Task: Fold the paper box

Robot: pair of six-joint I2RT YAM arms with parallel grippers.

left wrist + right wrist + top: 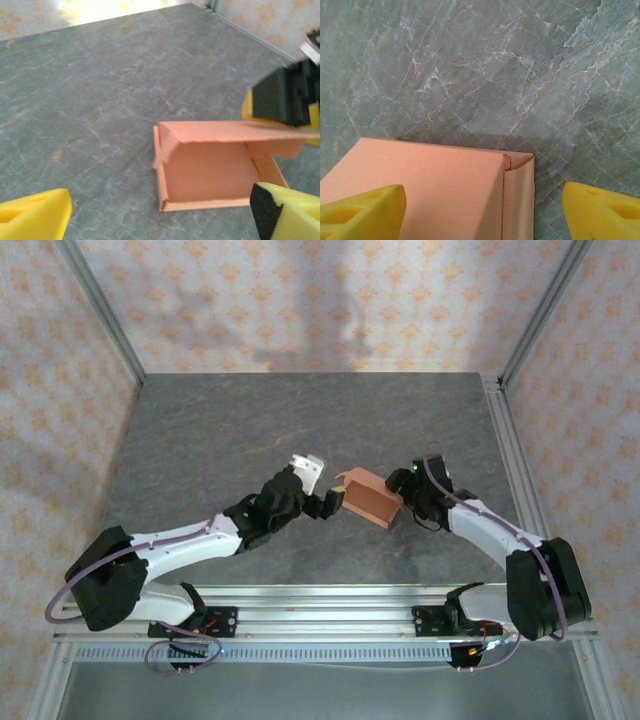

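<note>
Paper box (368,497) at centre of counter (220,440), between the arms: walls raised into a shallow tray, long flap leaning over the opening, closure judged not yet done, corner tab apparently untucked. Left claw (161,192) spread wide just left of it, gripping nothing. Right claw (482,195) likewise spread, one finger over the box's right end, contact unclear. Grey veined counter; floral-patterned walls (300,300); aluminium frame posts (100,310).

The paper box (370,498) stands near the middle of the counter (300,410), closer to its near edge. The left claw (320,487) is just beside one end and the right claw (408,483) at the other, so both ends are blocked. The far half of the counter lies open to both far corners. Frame posts (100,310) rise at those corners, and a rail (505,440) lines the right edge.
</note>
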